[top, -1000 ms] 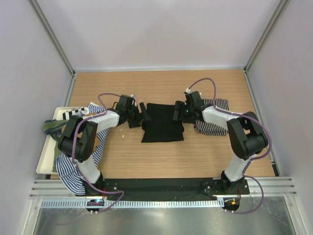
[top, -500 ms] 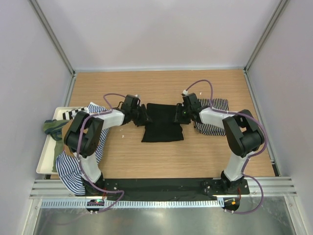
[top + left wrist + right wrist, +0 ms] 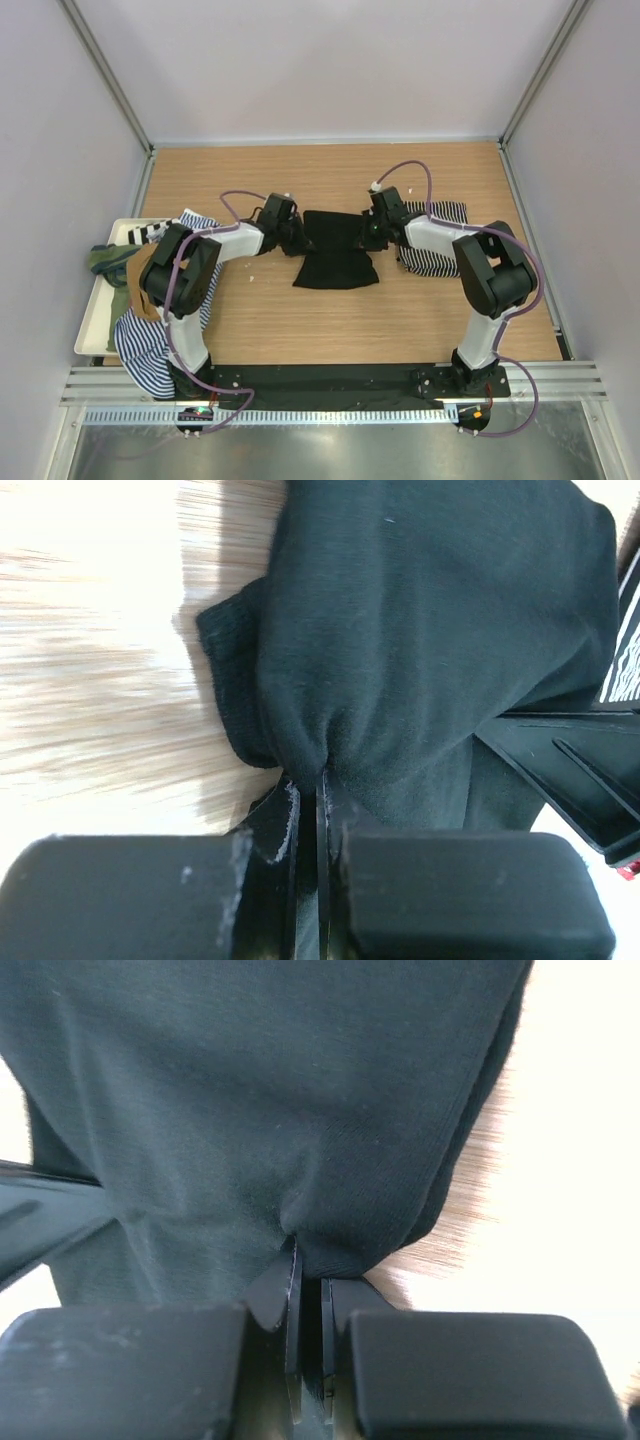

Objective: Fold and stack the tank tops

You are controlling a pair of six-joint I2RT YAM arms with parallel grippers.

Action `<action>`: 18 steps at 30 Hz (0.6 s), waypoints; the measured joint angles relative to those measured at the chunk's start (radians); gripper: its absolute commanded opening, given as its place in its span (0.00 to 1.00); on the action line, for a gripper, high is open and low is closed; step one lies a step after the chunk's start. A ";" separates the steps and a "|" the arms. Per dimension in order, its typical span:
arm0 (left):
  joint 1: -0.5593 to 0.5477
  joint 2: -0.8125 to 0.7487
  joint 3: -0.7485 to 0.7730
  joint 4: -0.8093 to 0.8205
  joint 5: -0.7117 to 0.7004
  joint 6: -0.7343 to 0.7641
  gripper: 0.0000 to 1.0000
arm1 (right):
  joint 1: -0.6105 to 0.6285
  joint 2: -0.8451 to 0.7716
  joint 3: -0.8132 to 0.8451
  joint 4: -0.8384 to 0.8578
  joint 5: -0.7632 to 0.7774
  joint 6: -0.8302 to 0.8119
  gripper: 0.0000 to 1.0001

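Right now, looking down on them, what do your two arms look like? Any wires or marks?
The left arm and right arm match: white links between bulky black joints, each with a looping purple cable. The left gripper and right gripper are black, with flat, blocky fingers scuffed whitish along the edges. No sleeves or covers.

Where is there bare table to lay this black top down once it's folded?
Bare wood runs along the far edge of the table, behind the black tank top, and across the near strip between it and the arm bases. Crowded: the right side holds the striped tank top; the left has the tray and its spilling pile of tops.
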 measured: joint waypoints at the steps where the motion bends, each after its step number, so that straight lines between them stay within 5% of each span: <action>1: -0.009 0.000 0.005 -0.002 -0.008 -0.003 0.00 | -0.003 -0.002 0.008 -0.011 0.000 0.000 0.01; 18: -0.068 0.000 0.205 -0.031 -0.037 -0.065 0.00 | -0.076 -0.102 0.171 -0.195 0.016 -0.026 0.01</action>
